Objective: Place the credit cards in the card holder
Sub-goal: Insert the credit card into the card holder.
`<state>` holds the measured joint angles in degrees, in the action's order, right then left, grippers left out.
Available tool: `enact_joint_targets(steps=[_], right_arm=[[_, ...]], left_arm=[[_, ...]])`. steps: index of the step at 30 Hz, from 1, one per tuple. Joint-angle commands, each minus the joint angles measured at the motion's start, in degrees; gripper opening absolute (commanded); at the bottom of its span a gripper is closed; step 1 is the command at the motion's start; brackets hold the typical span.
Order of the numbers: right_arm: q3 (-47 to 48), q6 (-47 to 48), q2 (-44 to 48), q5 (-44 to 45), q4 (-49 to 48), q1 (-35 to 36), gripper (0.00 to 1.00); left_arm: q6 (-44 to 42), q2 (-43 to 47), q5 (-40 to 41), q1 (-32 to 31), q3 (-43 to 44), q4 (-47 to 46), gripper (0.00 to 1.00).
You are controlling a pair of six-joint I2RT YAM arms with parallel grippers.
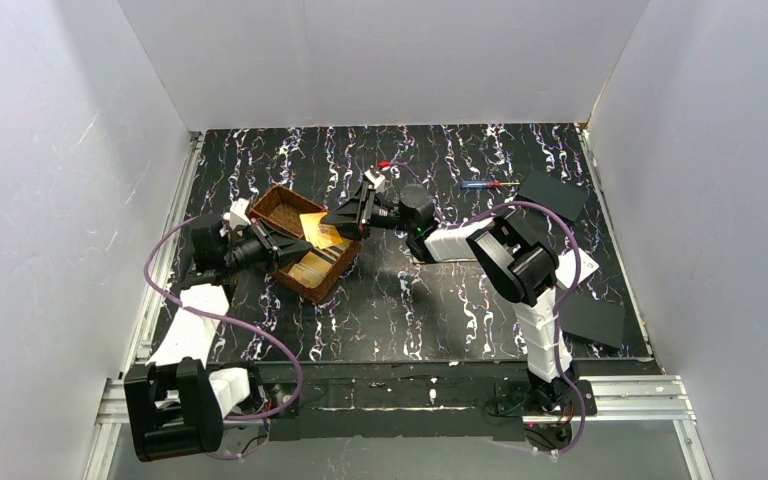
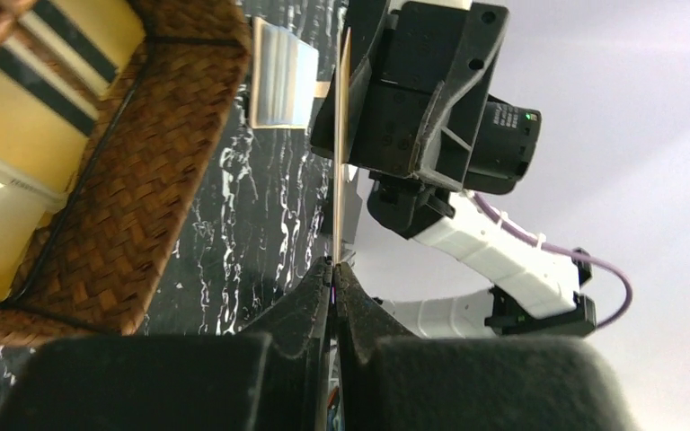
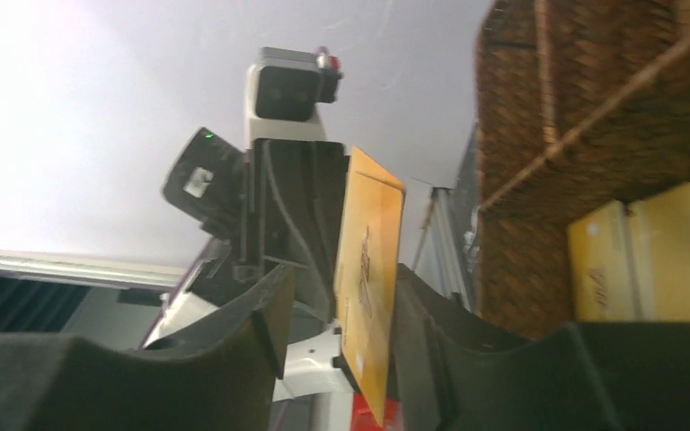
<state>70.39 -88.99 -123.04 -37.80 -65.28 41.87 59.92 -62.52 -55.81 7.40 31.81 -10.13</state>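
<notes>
L arm reaches from the left over the woven tray (image 1: 278, 203), R arm from the right; the two meet above the tray's right rim.

Left gripper (image 2: 334, 269): jaws shut narrow, tips pinching one edge of a gold card (image 2: 342, 153). In the L wrist view the card is edge-on and stands straight out from the tips. In the top view the card (image 1: 320, 230) hangs over the tray between both arms, clear of the surface (image 1: 430, 310).

Right gripper (image 3: 341, 283): jaws partway apart, the same card (image 3: 370, 278) standing between them. There is a gap on the card's left face. On the other face I can't tell whether the finger touches it. So the hold is with the L side only, as far as visible.

Other cards: loose cards (image 1: 312, 268), gold, lie flat in the tray's near-right compartment and are also seen in the R wrist view (image 3: 647, 251). One pale wood-edged holder lies on the surface right of the tray, under the R arm.

Two black plates lie at the right side of the surface, one far (image 1: 552, 196) and one near (image 1: 594, 321), well apart from the tray.
</notes>
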Motion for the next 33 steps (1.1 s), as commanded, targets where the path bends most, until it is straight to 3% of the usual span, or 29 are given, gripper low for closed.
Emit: enact_joint_targets(steps=[1, 4, 8, 11, 17, 19, 22, 24, 26, 28, 30, 33], right_arm=[[-0.50, 7.52, 3.83, 0.36, 7.42, -0.16, 0.54], [-0.25, 11.62, 4.36, 1.03, 13.83, -0.21, 0.58], [2.75, 17.95, 3.98, 1.60, 24.23, -0.04, 0.60], [6.02, 23.64, 4.07, 2.41, 33.78, 0.19, 0.61], [11.39, 29.76, 3.47, 3.88, 42.87, 1.13, 0.63], [12.12, 30.37, 3.52, 3.26, 43.90, 1.28, 0.64], [11.23, 38.13, 7.07, 2.02, 49.15, 0.66, 0.64], [4.92, 33.34, 10.32, -3.83, 39.14, -1.36, 0.65], [-3.42, 19.36, 12.37, -8.46, 16.45, -3.28, 0.65], [-9.52, 8.23, 13.62, -9.21, 0.52, -4.30, 0.66], [-13.77, 3.54, 15.56, -8.12, -6.68, -4.71, 0.66], [-18.13, 3.79, 19.47, -5.47, -7.63, -5.22, 0.67]], left_arm=[[-13.47, 2.61, 7.83, 0.57, 5.70, 20.64, 0.00], [-19.45, -0.02, 10.00, 0.60, 10.18, 29.47, 0.00], [-21.11, -1.43, 11.01, 0.57, 10.80, 31.44, 0.00], [-23.98, -1.03, 15.66, 0.60, 12.59, 35.90, 0.00], [-28.19, 5.35, 28.14, 0.58, 17.13, 43.62, 0.00], [-27.92, 7.33, 26.85, 0.57, 17.27, 41.95, 0.00], [-24.22, 7.07, 16.50, 0.43, 15.45, 34.45, 0.00], [-19.27, 7.08, 10.24, 0.11, 12.94, 26.61, 0.00], [-14.09, 7.72, 7.91, -0.69, 10.60, 18.48, 0.00], [-8.87, 7.38, 7.17, -1.94, 9.43, 12.71, 0.00], [-5.65, 6.40, 7.43, -4.19, 9.11, 7.87, 0.00], [-4.75, 5.53, 9.84, -9.30, 10.71, 7.15, 0.00]])
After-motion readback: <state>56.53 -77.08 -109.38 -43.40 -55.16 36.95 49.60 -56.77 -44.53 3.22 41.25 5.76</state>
